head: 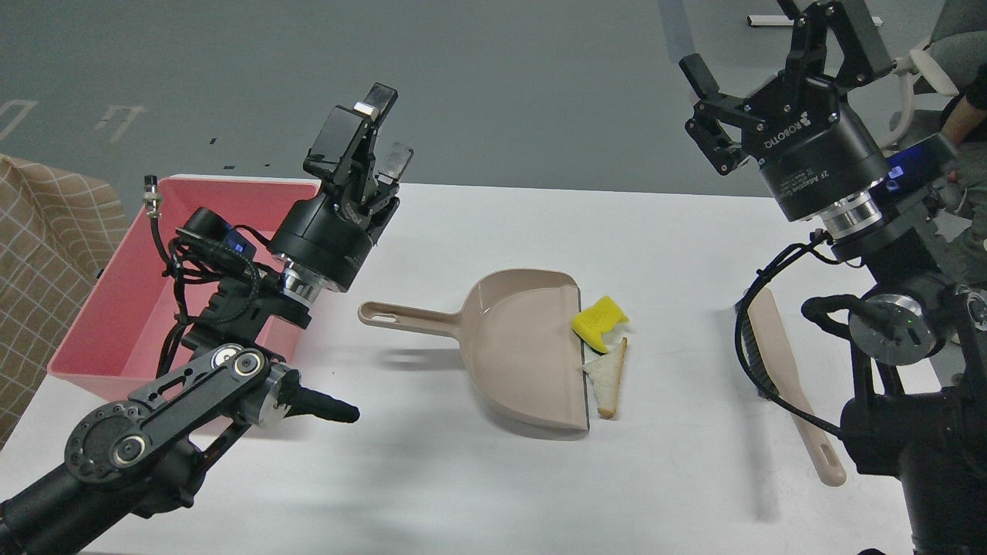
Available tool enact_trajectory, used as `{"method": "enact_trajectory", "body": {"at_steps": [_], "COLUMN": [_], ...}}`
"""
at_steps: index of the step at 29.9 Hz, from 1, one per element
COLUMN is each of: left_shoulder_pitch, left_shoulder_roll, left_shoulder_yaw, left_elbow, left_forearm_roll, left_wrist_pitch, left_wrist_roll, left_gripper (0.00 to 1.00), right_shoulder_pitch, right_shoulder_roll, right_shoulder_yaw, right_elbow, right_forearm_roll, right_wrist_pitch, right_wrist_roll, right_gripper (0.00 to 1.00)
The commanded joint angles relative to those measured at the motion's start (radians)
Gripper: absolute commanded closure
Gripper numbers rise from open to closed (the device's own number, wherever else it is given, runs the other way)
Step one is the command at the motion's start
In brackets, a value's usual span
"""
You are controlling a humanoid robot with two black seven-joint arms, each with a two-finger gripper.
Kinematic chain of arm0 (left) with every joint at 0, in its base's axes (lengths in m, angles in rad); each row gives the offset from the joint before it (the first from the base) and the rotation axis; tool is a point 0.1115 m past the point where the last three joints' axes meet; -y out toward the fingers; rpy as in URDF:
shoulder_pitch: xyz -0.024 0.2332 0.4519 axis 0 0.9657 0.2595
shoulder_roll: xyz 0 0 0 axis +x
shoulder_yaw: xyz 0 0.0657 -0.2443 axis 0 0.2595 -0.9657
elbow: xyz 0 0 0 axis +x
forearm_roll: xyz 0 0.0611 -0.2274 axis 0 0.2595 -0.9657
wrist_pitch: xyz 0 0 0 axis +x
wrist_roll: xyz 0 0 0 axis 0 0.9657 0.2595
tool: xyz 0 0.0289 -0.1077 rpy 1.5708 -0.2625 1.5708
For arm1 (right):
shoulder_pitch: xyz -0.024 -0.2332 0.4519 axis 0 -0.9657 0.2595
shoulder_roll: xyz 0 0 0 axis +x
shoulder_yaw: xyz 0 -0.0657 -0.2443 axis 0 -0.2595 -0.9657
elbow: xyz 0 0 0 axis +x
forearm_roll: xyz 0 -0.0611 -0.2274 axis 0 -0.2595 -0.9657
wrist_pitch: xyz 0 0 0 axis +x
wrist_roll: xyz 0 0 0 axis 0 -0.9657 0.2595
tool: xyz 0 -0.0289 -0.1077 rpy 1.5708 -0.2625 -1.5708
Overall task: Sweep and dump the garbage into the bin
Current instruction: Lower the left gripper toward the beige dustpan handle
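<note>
- Start of sweep: we hold nothing. Left pincer [383, 131] wide and empty above the bin [108, 308]; right pincer [759, 73] wide, raised.
- Sponge chunk [597, 318] and bread slice [609, 375] touch the dustpan [517, 351] lip, on the side away from the bin.
- Next: left takes the dustpan handle, right the brush [794, 385] beyond the scraps.

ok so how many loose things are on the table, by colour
pink: 1, the bin
beige: 2, the dustpan and a long-handled tool partly hidden by the right arm
yellow: 1, the sponge-like chunk
white with brown crust: 1, the bread slice
total: 5
</note>
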Motion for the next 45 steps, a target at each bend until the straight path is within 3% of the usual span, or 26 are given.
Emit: {"method": "enact_trajectory", "body": {"at_steps": [1,12,19,31,45], "left_shoulder_pitch": [0.062,0.271,0.289,0.389,0.443], "left_shoulder_roll": [-0.001,-0.024,-0.02,-0.009,-0.007], "left_shoulder_yaw": [-0.001,0.0,-0.001,0.002,0.082], "left_elbow": [-0.019,-0.039,-0.041,-0.041,-0.012], "left_forearm_roll": [0.002,0.065,0.066,0.066,0.12], "left_wrist_pitch": [0.004,0.055,0.063,0.061,0.076], "left_wrist_roll": [0.007,-0.002,-0.005,-0.102,-0.107], "left_gripper": [0.02,0.02,0.02,0.02,0.02], "right_shoulder_pitch": [-0.001,-0.013,-0.014,-0.016,-0.027], "right_shoulder_roll": [0.0,0.0,0.0,0.0,0.0], "right_shoulder_yaw": [0.0,0.001,0.001,0.003,0.004], "right_elbow": [0.0,-0.006,-0.014,-0.014,-0.016], "right_forearm_roll": [0.0,0.0,0.0,0.0,0.0], "right_wrist_pitch": [0.0,0.0,0.0,0.0,0.0], "right_wrist_roll": [0.0,0.0,0.0,0.002,0.002], "right_gripper": [0.0,0.0,0.0,0.0,0.0]}}
